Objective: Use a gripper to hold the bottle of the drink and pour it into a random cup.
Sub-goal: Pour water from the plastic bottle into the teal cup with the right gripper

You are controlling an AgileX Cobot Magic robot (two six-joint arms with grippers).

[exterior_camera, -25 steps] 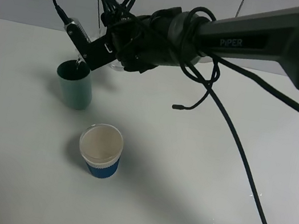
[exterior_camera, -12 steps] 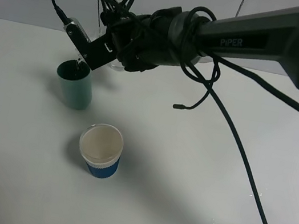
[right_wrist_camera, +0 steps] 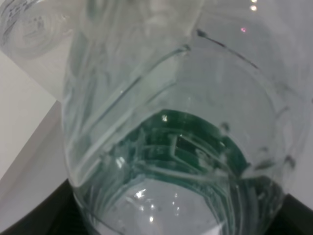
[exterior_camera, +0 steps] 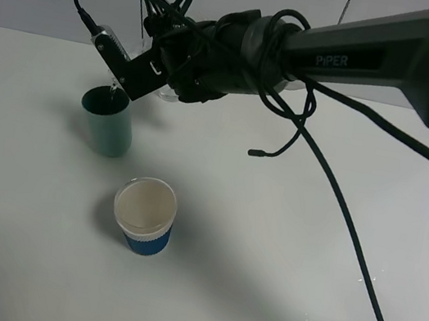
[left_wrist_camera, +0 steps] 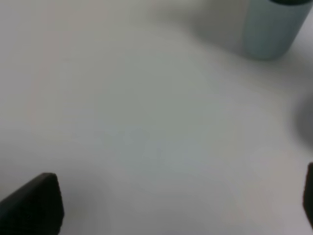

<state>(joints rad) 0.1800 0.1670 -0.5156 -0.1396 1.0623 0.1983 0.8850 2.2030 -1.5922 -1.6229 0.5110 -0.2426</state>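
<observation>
A white table (exterior_camera: 256,301) fills the scene. The black right arm (exterior_camera: 382,57) reaches from the far right across to the far left, and a cable (exterior_camera: 359,276) trails from it down to the near right edge. A green cup (exterior_camera: 108,129) stands upright at far left. A blue cup (exterior_camera: 145,215) with a white rim stands apart from it, nearer and slightly to the right.

The clear bottle (right_wrist_camera: 166,147) fills the right wrist view, the green cup showing through the plastic. From the high camera it is mostly hidden by the arm's end. The right gripper (exterior_camera: 126,72) is pinching the bottle and holds it tilted just above the green cup's rim. The high view does not show clearly whether the bottle's mouth touches the cup.

The left gripper (left_wrist_camera: 169,200) appears only in its own blurred wrist view. Its dark fingertips (left_wrist_camera: 29,208) are spread to opposite edges above bare table, with nothing between them and the green cup (left_wrist_camera: 271,29) well beyond.
</observation>
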